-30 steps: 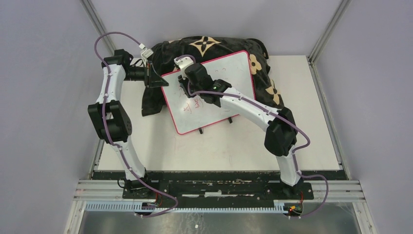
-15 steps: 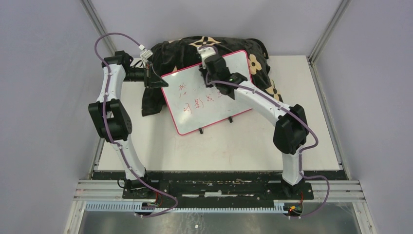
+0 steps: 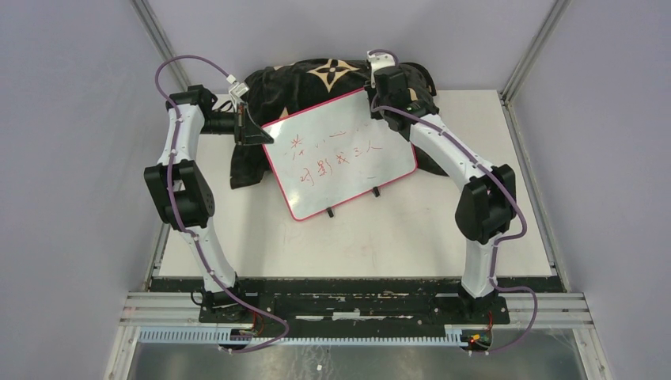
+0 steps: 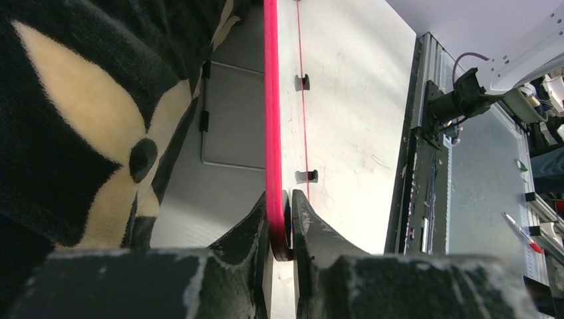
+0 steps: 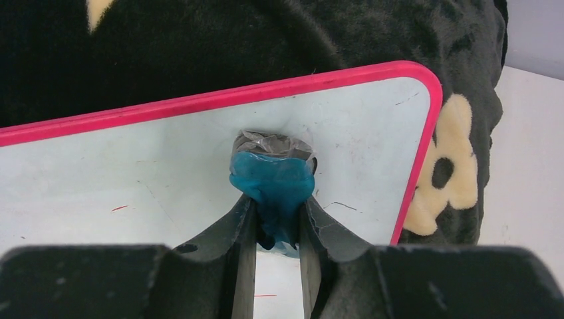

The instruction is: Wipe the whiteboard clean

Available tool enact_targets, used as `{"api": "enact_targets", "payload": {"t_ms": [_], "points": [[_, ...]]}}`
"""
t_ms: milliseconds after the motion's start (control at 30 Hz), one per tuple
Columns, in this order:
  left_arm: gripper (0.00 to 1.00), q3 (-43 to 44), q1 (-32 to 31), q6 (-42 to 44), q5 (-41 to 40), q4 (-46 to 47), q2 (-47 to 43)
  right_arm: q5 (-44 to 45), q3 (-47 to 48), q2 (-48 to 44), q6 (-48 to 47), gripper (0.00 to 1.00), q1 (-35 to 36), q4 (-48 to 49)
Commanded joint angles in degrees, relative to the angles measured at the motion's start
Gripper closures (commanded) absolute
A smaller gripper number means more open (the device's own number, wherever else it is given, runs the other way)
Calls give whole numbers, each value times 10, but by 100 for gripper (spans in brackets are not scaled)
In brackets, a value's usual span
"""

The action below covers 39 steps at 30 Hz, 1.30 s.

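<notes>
Within the last second the right gripper (image 3: 378, 79) has been carried from the 9 o'clock half of the whiteboard (image 3: 340, 186) up across its face to the 1 o'clock corner, so that red handwriting (image 3: 336, 161) hidden under the arm is now uncovered; the whiteboard is seen propped at a slant near the middle of the table (image 3: 356, 237), its 12 o'clock edge laid back against the black floral cushion (image 3: 301, 79) and its two small black feet (image 3: 328, 212) set on the table at the 6 o'clock edge; two rows of writing are left on it, the upper row looking fainter; in the right wrist view the fingers are closed on a blue eraser (image 5: 273, 183), whose grey face appears to be pressed to the board just inside the pink-red frame; at the board's 10 o'clock corner the left gripper (image 4: 282, 206) is clamped on the frame, one finger on each face, so the board is steadied; the wiping step is judged to be in hand and far from finished; the next move is judged to call for the eraser to be brought back towards 8 o'clock over both rows, with pressure kept on the board and the left clamp not slackened.
</notes>
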Motion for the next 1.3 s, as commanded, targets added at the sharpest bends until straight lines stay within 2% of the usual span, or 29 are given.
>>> {"api": "enact_targets", "payload": {"t_ms": [0,167,433,700,800,967,1267], "points": [[97,19,-3,70,-37,5,0,-54,26,7,2,99,23,8],[97,24,-2,62,-36,7,0,-58,42,20,-2,99,89,1],[97,24,-2,55,-36,7,-8,-53,128,84,-5,99,197,-39],[97,20,-4,52,-33,8,-11,-44,187,131,-3,100,259,-46],[97,18,-4,52,-34,8,-12,-10,196,142,-10,99,261,-47],[97,16,-4,54,-37,8,-16,107,166,136,-29,99,245,-36],[97,19,-4,52,-41,8,-18,111,24,32,1,100,133,9]]}}
